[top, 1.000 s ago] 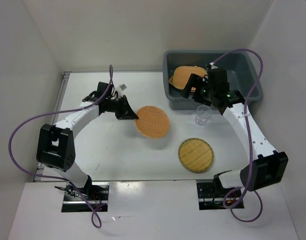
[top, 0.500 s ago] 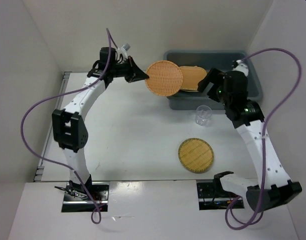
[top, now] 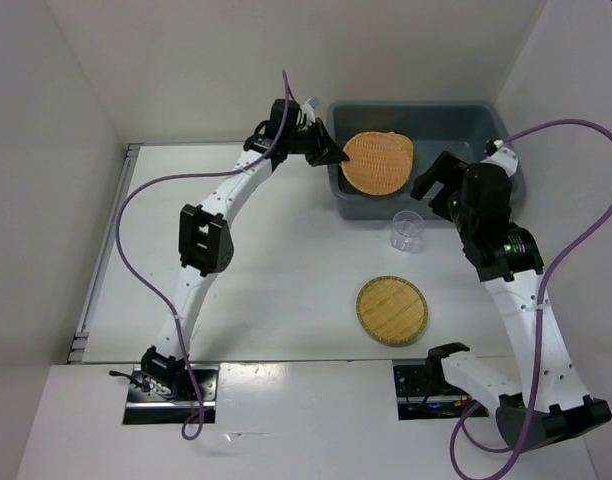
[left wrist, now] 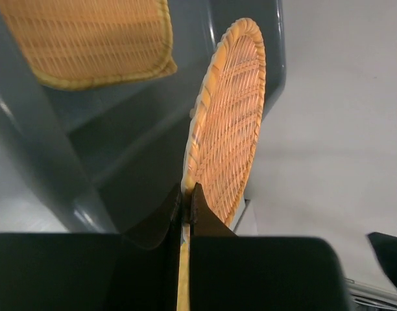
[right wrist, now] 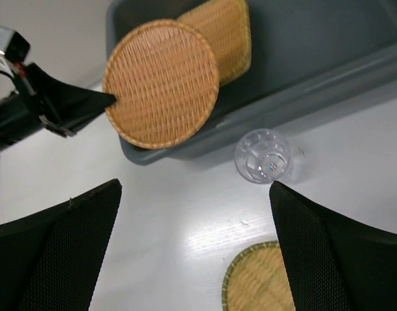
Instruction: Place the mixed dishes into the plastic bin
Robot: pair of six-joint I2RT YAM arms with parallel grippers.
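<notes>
Over at the back right of the desk, the left arm is stretched all the way across, and the left fingers are pinching the round orange plate by its rim. The plate sticks out from the fingertips toward the right, so basically all of it hangs over the left end of the plastic bin, with its near edge about above the bin's front wall. How high it sits over the floor of the bin I honestly can't tell. Looks to me like letting go, maybe after a small nudge further in, drops it inside. In the bin there's a rounded-square plate lying flat, partly hidden behind the held one; can't see if another is under it. The right fingers are spread wide with nothing in them, hovering by the bin's near right side. That arm is way closer to the glass cup, upright on the desk just in front of the bin, and to the paler round plate lying flat nearer the bases.
</notes>
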